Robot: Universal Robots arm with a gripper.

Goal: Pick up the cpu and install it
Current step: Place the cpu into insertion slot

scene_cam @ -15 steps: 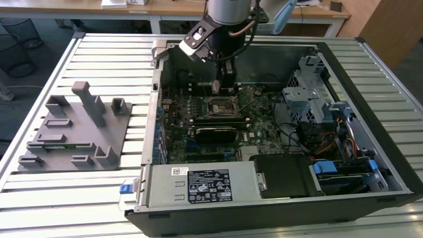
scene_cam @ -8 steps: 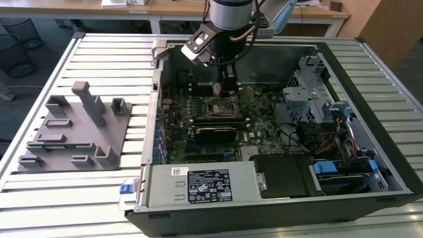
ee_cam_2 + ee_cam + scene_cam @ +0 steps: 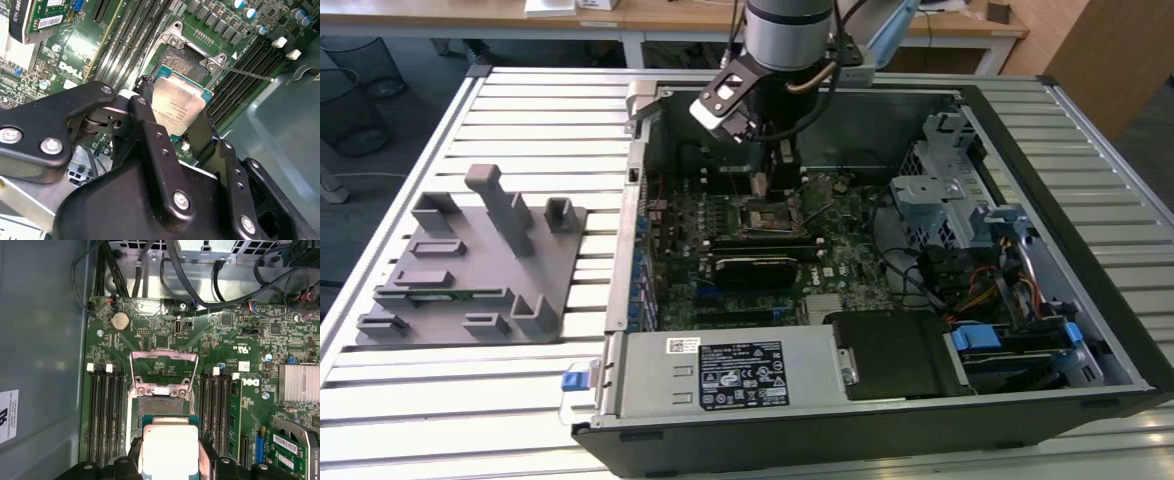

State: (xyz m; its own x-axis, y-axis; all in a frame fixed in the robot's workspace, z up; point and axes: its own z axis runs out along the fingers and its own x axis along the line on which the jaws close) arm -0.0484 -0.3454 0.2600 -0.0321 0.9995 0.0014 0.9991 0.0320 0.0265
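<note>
Gripper nearest, fingers clenched on cpu edges; I hold it over open socket, not seated. Install step, I judge: placing calls for corners squared, chip level. Load plate raised beyond.

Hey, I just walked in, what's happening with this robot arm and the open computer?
The robot arm's claw is shut on the cpu, gripping the silvery chip by its edges inside the open computer case. It holds the chip close over the motherboard, at the edge of the empty socket, whose metal cover is flipped open. The chip doesn't look seated yet.
</note>
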